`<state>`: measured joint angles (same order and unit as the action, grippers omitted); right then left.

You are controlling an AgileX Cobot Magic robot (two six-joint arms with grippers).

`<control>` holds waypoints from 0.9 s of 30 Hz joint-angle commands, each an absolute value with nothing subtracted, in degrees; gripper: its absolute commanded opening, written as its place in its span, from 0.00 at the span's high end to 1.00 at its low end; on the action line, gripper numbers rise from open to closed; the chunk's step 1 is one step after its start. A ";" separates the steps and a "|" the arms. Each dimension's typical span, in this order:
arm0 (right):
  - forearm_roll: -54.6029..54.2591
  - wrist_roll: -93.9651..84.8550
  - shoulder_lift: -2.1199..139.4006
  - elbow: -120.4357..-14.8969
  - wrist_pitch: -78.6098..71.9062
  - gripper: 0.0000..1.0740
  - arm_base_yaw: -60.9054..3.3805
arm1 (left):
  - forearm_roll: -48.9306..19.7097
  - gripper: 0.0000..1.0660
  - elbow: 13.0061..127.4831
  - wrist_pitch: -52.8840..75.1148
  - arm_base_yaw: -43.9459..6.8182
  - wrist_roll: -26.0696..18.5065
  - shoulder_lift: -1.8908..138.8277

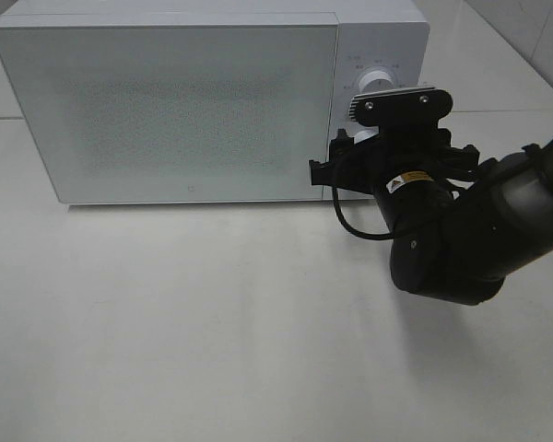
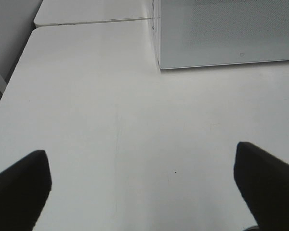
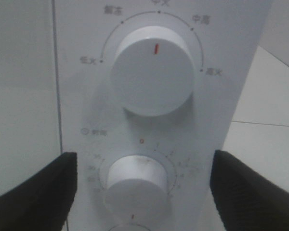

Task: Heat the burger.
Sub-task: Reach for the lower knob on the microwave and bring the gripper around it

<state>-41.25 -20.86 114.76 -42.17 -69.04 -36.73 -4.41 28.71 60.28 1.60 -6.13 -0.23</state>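
Note:
The burger is out of view; the white microwave (image 1: 194,101) stands with its frosted door shut, and nothing shows through it. My right gripper (image 1: 373,152) is up against the control panel at the microwave's right end. In the right wrist view, this right gripper (image 3: 143,185) is open, its black fingers (image 3: 33,192) on either side of the lower white knob (image 3: 137,185) and apart from it. The upper knob (image 3: 151,72) has its red mark pointing up. My left gripper (image 2: 142,192) hangs open over bare table, holding nothing.
The microwave's front left corner (image 2: 221,33) lies ahead of the left gripper. A white tabletop (image 1: 212,313) spreads in front of the microwave, with a seam between table sections (image 2: 91,21) behind. The right arm's black body (image 1: 470,239) reaches in from the right.

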 commanded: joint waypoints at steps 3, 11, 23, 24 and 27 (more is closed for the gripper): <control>-41.02 -20.34 117.69 -45.72 -69.56 0.31 -35.35 | -4.41 0.08 28.59 59.53 1.38 -6.19 -1.72; -41.37 -19.25 119.98 -46.87 -69.61 0.31 -35.35 | -4.41 0.08 28.59 59.53 1.38 -6.19 -1.72; -41.48 -19.25 121.30 -46.87 -70.59 0.41 -35.47 | -4.41 0.08 28.59 59.53 1.38 -6.19 -1.55; -41.48 -19.37 121.30 -46.87 -70.93 0.42 -35.52 | -4.41 0.08 28.59 59.53 1.38 -6.19 -1.55; -41.48 -19.42 120.72 -46.87 -71.96 0.42 -35.52 | -4.41 0.08 28.59 59.53 1.38 -6.19 -1.55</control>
<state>-41.60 -19.48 121.41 -46.07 -68.93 -35.64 -4.41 28.71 60.28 1.60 -6.19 -0.23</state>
